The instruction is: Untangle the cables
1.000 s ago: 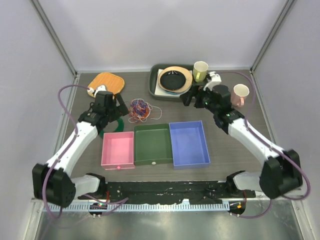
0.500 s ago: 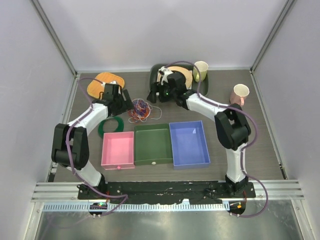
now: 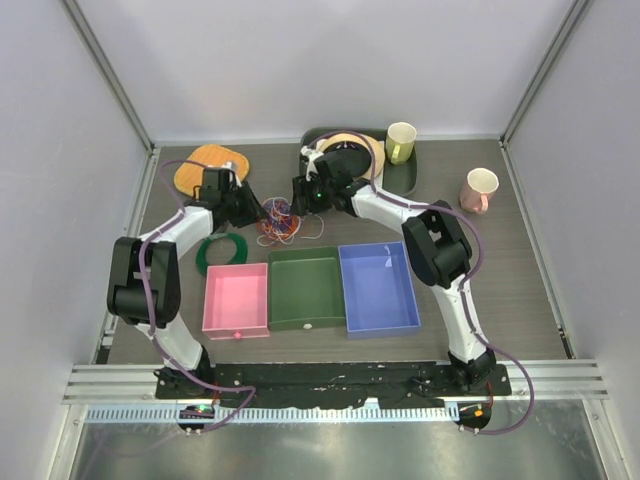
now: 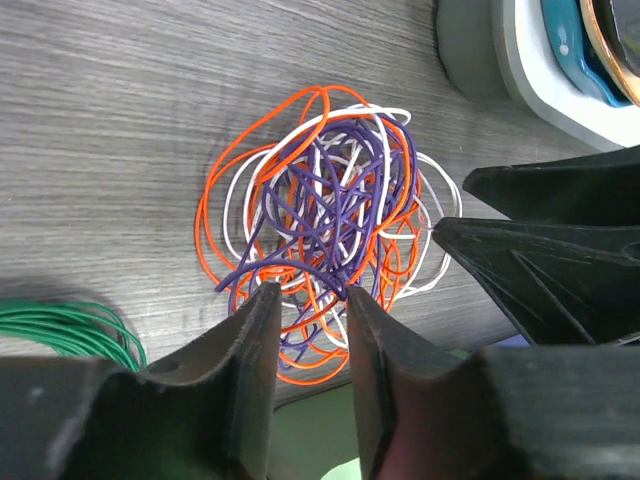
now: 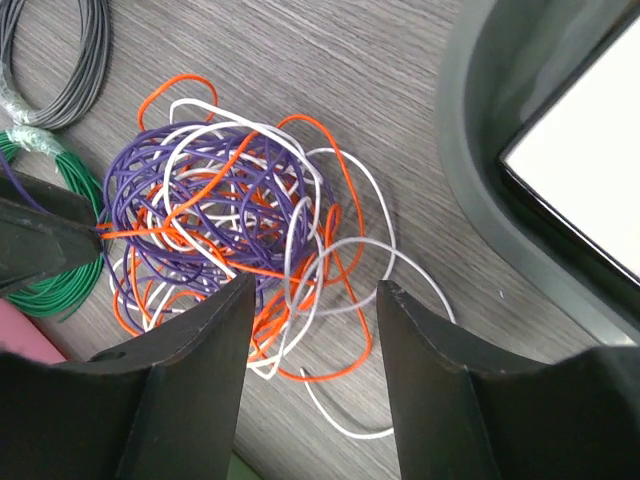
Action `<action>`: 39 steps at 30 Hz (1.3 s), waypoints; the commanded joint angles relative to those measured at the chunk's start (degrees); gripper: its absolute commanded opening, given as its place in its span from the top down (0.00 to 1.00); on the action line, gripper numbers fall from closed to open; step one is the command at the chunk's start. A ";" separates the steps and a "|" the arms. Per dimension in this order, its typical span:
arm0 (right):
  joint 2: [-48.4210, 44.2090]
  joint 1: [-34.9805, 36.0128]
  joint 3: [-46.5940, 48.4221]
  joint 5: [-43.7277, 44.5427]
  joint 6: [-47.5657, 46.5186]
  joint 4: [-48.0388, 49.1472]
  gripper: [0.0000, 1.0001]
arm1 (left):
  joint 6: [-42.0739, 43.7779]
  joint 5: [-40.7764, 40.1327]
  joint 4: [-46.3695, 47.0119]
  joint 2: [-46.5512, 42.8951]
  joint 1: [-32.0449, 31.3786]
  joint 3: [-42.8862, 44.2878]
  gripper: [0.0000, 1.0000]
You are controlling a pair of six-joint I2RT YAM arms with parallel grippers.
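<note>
Two sides covered: my left pincer (image 4: 310,296) and right pincer (image 5: 315,290) straddle the cables (image 4: 332,208), both part-spread, ready to pull opposite ways.

The cables (image 3: 279,220) lay heaped in one loose tangle on the bench (image 3: 520,270), orange, purple and white strands looping through each other, a white loop trailing outward.

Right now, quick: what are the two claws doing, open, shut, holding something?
Left gripper: open, narrow gap, astride strands of the tangled cables, not clamped.
Right gripper: open wide above the same tangle, holding nothing.
</note>
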 commanded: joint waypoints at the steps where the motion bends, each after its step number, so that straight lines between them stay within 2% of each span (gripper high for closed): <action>1: 2.58 2.06 7.02 2.41 -2.42 -3.74 0.45 | -0.21 3.53 1.77 1.84 -0.12 2.25 0.69; 2: 3.03 2.33 7.56 2.77 -2.24 -4.53 0.48 | -0.30 3.54 1.24 2.11 -0.12 3.04 0.80; 4: 3.21 2.59 7.13 4.00 -2.06 -4.19 0.62 | -0.39 2.23 -0.34 2.46 -0.12 3.48 0.99; 5: 2.95 2.94 6.60 4.96 -2.06 -3.05 0.68 | -0.48 1.44 -0.78 2.38 -0.12 3.57 1.00; 6: 2.60 3.55 5.90 6.36 -2.06 -2.35 0.80 | -0.48 0.99 -0.87 1.94 -0.03 3.31 1.00; 9: -0.29 5.31 3.17 13.39 -3.47 0.12 0.97 | -1.18 -2.69 -0.96 -0.96 -0.12 1.90 1.00; 10: -1.17 5.40 1.51 15.84 -3.12 0.73 0.99 | -1.96 -4.53 -1.66 -2.79 -0.12 1.73 1.00; 13: -6.44 5.40 -3.13 22.35 -1.45 4.16 0.99 | -2.93 -14.01 -6.22 -5.79 -0.03 1.64 1.00; 18: -18.72 5.40 -12.11 39.37 -2.59 7.50 0.99 | -6.80 -34.39 -16.84 -11.42 0.40 3.13 1.00; 20: -21.73 4.97 -16.07 43.80 -4.08 7.33 0.99 | -7.33 -36.79 -18.80 -12.21 0.85 3.66 1.00; 21: -24.88 4.79 -17.04 49.13 -4.96 6.98 0.99 | -8.12 -38.20 -19.76 -12.82 1.37 3.49 1.00; 24: -29.38 2.51 -20.03 53.91 -6.19 5.84 0.99 | -9.00 -38.12 -19.95 -14.14 3.04 2.26 1.00; 27: -34.13 -1.34 -21.09 53.58 -5.24 4.35 0.99 | -9.27 -37.77 -19.86 -14.76 4.27 1.38 1.00; 31: -38.79 -4.62 -20.91 45.68 -5.22 1.70 0.99 | -7.43 -35.58 -18.37 -15.55 4.71 0.32 1.00; 34: -41.78 -4.62 -20.30 36.28 -7.24 1.44 0.99 | -4.79 -26.98 -15.12 -16.34 4.72 -0.38 1.00; 35: -43.09 -4.62 -19.86 31.47 -7.34 1.27 0.99 | -4.00 -21.91 -14.16 -16.61 4.71 -0.99 1.00; 36: -43.71 -4.62 -19.25 29.25 -7.42 1.00 0.99 | -3.56 -19.77 -11.80 -16.96 4.71 -1.43 0.99; 38: -44.77 -4.62 -16.88 23.03 -7.08 0.83 0.99 | -1.37 -13.46 -9.15 -18.27 4.71 -3.18 0.69; 39: -45.30 -4.62 -15.22 20.64 -6.81 0.48 0.99 | -0.66 -4.03 -5.22 -18.71 4.71 -3.89 0.50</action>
